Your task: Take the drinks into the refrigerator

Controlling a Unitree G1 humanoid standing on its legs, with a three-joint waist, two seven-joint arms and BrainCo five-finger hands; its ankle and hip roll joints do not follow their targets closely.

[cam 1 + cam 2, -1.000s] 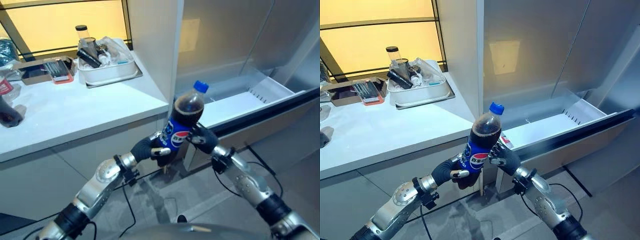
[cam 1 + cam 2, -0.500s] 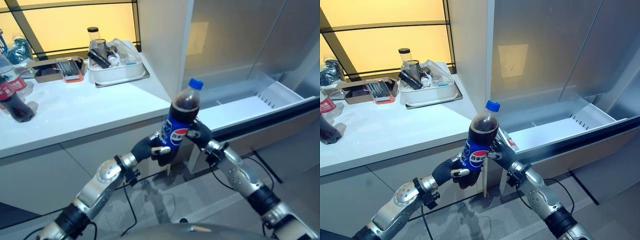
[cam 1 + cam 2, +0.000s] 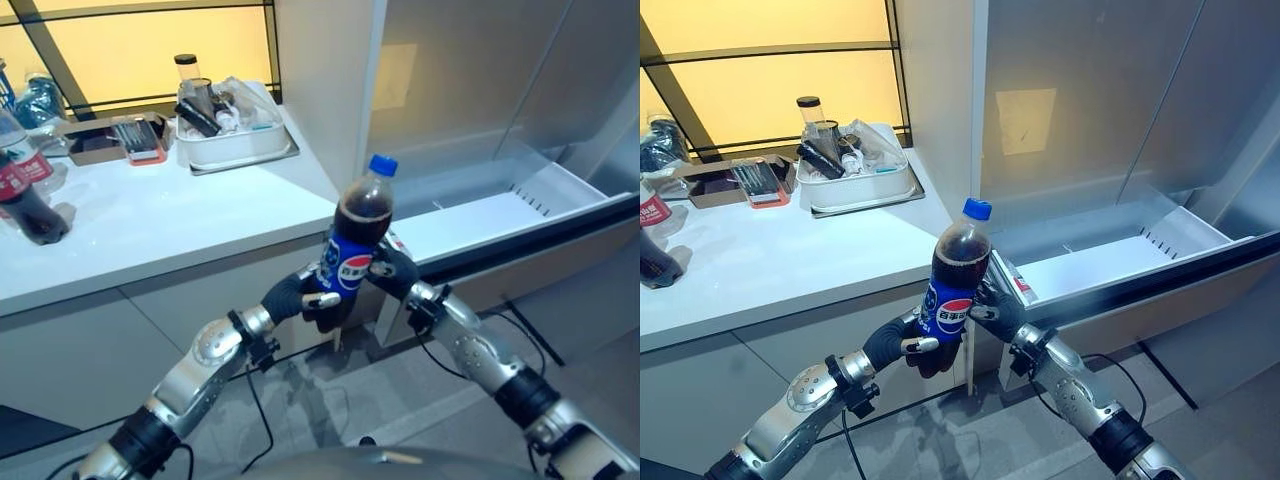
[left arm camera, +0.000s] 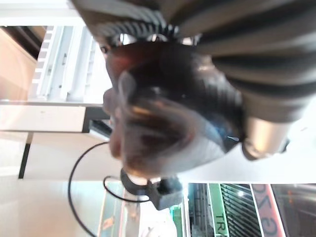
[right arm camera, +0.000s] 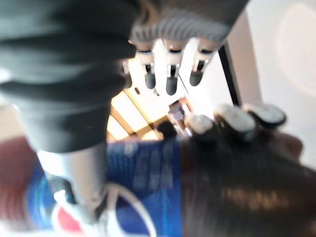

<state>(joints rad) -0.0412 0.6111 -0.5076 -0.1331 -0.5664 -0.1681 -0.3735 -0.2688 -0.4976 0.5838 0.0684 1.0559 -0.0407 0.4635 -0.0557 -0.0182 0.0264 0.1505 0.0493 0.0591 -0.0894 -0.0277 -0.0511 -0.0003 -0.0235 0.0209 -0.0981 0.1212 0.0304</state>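
A cola bottle [image 3: 358, 225] with a blue cap and blue label stands upright in the air, just in front of the white counter's corner [image 3: 300, 215]. My left hand [image 3: 305, 295] comes up from the lower left and is curled round the bottle's base, which shows close up in the left wrist view as the bottle base [image 4: 163, 128]. My right hand [image 3: 397, 273] presses on the label from the right. Its thumb [image 5: 81, 182] lies across the blue label [image 5: 148, 173]. The open refrigerator drawer [image 3: 500, 212] lies just right of the bottle.
On the counter a white tub [image 3: 235, 140] of odds and ends stands at the back, with a flat red case [image 3: 140, 140] beside it. A second cola bottle [image 3: 22, 190] with a red label stands at the far left. The refrigerator's grey inner wall [image 3: 470, 70] rises behind the drawer.
The camera swung left over the first half second. Since then the bottle's top and the right hand have shifted slightly left, and the right hand has slid a little lower on the label.
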